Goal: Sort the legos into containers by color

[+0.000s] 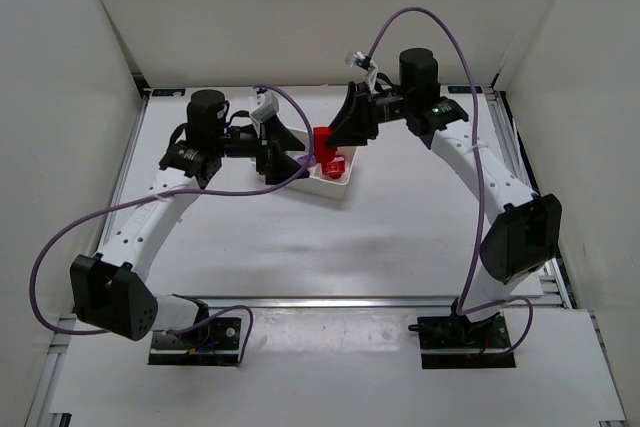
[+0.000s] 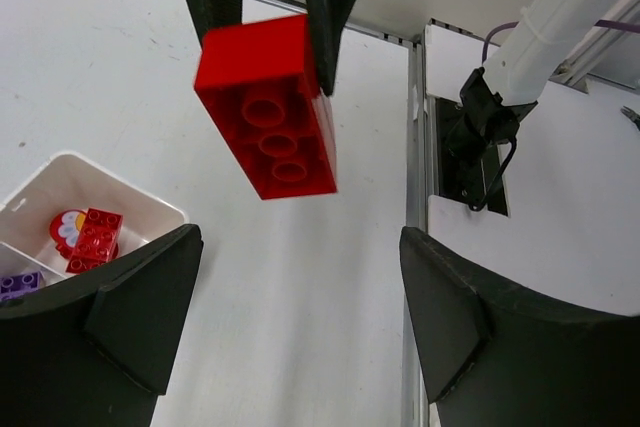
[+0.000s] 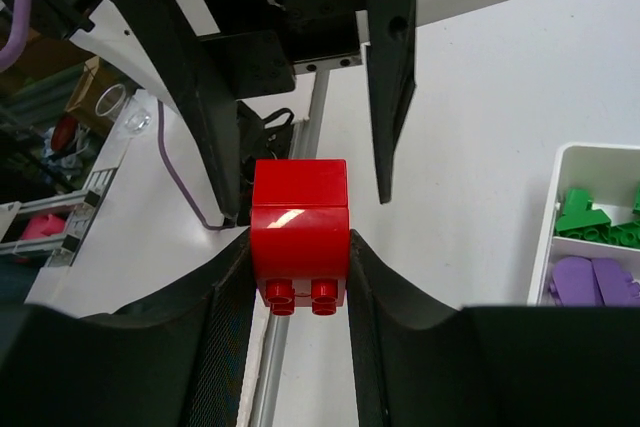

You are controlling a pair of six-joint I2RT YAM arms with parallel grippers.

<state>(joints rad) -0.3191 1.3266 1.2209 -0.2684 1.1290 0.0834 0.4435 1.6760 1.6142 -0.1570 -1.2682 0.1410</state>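
The red lego hangs over the far middle of the table, clamped by one end in the right gripper. Its underside faces the left gripper, whose jaws stand apart, empty. Just below, nearer the right arm, lies the red compartment of the tray.

From the top, the shallow white plastic tray is partly hiding behind the left gripper's black fingers. The small red bricks inside it are looking too tiny to count.

At the left wrist, the picture's edge and a finger are cutting off the tray, and a small purple brick is only peeking out. The long red plastic brick is looking a bit blurry, and its top is hiding behind the right gripper's fingers.

At the right wrist, the edge is cutting off the green bricks and the purple ones.
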